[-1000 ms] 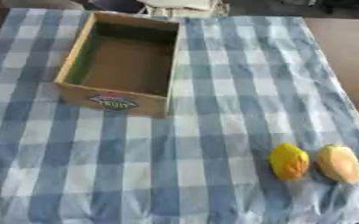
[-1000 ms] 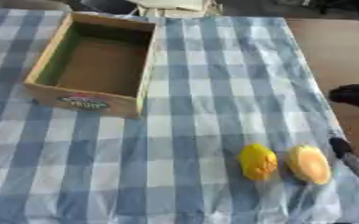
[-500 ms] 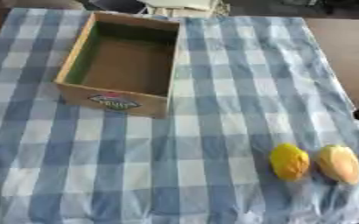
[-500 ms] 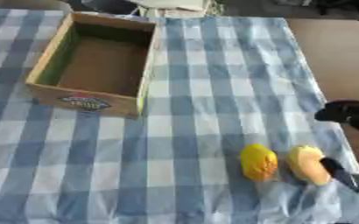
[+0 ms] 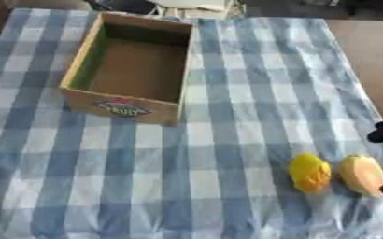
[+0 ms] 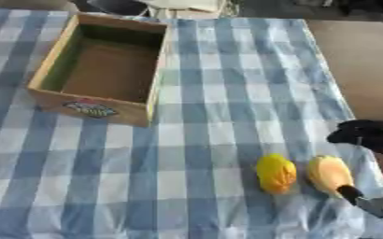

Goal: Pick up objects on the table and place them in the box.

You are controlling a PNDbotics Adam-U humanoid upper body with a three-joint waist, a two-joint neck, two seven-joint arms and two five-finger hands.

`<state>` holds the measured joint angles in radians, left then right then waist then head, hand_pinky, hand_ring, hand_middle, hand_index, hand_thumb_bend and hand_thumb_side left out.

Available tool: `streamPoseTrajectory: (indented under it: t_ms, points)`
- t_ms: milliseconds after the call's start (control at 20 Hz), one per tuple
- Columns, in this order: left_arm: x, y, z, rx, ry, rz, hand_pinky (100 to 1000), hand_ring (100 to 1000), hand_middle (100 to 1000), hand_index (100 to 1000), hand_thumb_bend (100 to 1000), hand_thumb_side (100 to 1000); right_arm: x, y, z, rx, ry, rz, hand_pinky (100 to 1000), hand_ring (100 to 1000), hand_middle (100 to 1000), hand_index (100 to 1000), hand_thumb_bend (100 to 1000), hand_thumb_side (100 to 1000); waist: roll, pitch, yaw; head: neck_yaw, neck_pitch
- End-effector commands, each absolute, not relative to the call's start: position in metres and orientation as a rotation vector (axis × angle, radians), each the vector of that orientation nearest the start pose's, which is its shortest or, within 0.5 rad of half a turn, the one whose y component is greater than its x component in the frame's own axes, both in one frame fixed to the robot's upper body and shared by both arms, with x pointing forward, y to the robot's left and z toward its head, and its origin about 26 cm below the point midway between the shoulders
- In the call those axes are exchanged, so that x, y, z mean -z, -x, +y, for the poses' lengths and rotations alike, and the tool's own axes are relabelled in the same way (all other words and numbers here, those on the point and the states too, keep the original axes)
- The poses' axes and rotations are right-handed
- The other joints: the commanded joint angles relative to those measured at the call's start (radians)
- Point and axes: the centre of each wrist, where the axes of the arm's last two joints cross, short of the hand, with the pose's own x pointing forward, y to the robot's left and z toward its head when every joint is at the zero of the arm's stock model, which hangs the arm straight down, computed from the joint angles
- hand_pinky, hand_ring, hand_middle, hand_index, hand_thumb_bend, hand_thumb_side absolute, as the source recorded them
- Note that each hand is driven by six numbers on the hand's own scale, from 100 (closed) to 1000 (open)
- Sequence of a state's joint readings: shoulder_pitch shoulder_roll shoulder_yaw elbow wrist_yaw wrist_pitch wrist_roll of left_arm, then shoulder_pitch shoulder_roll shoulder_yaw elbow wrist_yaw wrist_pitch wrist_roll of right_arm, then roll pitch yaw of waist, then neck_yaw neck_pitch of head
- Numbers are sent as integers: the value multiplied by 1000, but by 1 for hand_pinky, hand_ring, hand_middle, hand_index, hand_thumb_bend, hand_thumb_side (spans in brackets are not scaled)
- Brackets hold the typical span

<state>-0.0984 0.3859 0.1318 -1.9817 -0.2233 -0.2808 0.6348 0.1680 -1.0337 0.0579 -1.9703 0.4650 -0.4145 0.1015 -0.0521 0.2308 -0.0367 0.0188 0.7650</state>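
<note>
Two objects wait well clear of the empty box (image 5: pixel 133 70), a yellow fruit (image 6: pixel 276 173) and the orange one (image 6: pixel 329 173) just beside it, so we've nothing packed, and our right hand (image 6: pixel 373 140) flanks the orange one, fingers spread, gripping nothing.

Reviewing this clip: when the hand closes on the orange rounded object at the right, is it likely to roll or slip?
The orange object looks smooth and egg-like, so it may well roll or squirt sideways under the right hand. The checked cloth probably damps rolling a little. The yellow object lies close beside it and could get nudged.
</note>
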Motion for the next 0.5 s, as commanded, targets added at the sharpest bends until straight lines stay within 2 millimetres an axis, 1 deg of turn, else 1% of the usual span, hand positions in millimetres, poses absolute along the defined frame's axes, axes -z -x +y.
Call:
streamPoseTrajectory:
  t_ms: [50, 250, 500]
  points:
    - [-167, -274, 321, -197, -842, -2488, 790, 763, 687, 836, 141, 479, -163, -239, -382, -1719, 673, -1642, 885, 933, 821, 922, 275, 483, 1, -10, 1, -3, 5]
    - [-167, -274, 320, -199, -836, -2490, 790, 763, 687, 836, 139, 482, -160, -240, -383, -1700, 716, -1599, 896, 937, 829, 940, 289, 487, 1, -9, 2, -6, 5]
    - [-167, -275, 319, -203, -831, -2490, 790, 763, 687, 836, 137, 484, -154, -241, -379, -1674, 763, -1558, 903, 941, 833, 940, 290, 498, 2, -7, 7, -8, 5]
